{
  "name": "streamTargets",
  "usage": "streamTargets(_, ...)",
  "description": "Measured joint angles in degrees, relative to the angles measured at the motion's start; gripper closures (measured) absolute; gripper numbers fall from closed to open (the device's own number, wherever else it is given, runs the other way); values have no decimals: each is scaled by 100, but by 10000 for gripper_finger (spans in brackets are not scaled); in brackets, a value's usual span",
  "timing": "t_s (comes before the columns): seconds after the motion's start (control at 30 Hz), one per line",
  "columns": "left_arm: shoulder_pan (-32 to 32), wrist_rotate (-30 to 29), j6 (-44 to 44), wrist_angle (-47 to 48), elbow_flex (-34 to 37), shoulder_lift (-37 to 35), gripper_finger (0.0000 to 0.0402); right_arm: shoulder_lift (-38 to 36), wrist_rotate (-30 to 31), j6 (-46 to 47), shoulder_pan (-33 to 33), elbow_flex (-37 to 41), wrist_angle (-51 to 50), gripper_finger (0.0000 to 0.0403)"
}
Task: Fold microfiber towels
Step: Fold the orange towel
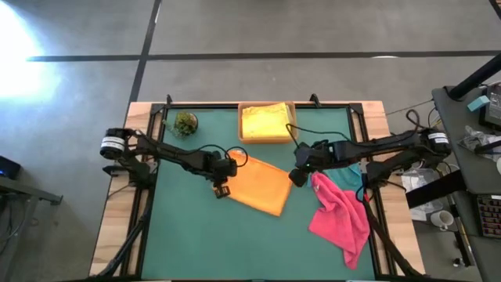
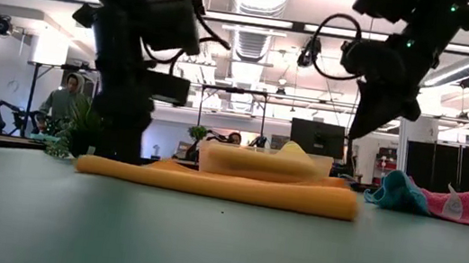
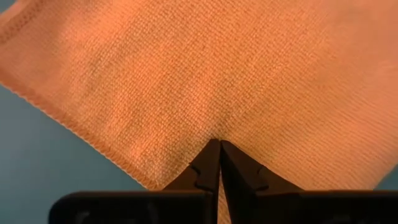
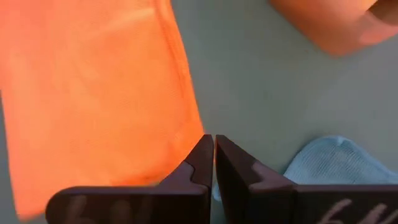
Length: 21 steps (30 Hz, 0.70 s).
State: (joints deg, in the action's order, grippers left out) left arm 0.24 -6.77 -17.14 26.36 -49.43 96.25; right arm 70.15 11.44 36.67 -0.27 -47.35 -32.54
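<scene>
Over on the left, a small green plant ball (image 1: 185, 123) sits near the far edge of the green worktop (image 1: 196, 235). The left gripper (image 1: 221, 189) is down at the near-left corner of the orange towel (image 1: 261, 185), its fingers (image 3: 208, 163) pressed together with the tips resting on the cloth; from here I cannot tell whether any fabric is pinched between them. That orange towel lies flat in the middle of the worktop, folded over on itself, turned at a slant to the worktop's edges.

Behind it, against the far edge, a shallow tan tray (image 1: 243, 124) holds a yellow towel (image 1: 266, 120), lumped rather than neat.

The right gripper (image 1: 298, 177) hangs above the worktop just off the orange towel's right edge, lifted clear in the low view, with its fingers (image 4: 202, 158) closed on nothing.

Right of that, a pink towel (image 1: 340, 213) sprawls crumpled toward the near-right part of the worktop, and a teal towel (image 1: 350, 171) peeks out beside it under the right arm, touching the pink one.
</scene>
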Motion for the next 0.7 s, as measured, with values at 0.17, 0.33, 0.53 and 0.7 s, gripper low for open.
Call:
streamTargets(0.17, 106, -278, 486, 1119, 16, -99, 400, -139, 81, 4, 0, 0, -23, 394)
streamTargets(0.33, 136, -616, 706, 1878, 34, -362, 400, -121, 81, 17, 0, 0, -27, 394)
streamTargets(0.53, 136, -592, 313, 2471, -265, -882, 400, -107, 76, -10, 0, 0, -31, 394)
streamTargets(0.7, 64, -564, -191, 2357, -542, -1277, 400, -107, 73, -58, 0, 0, -35, 394)
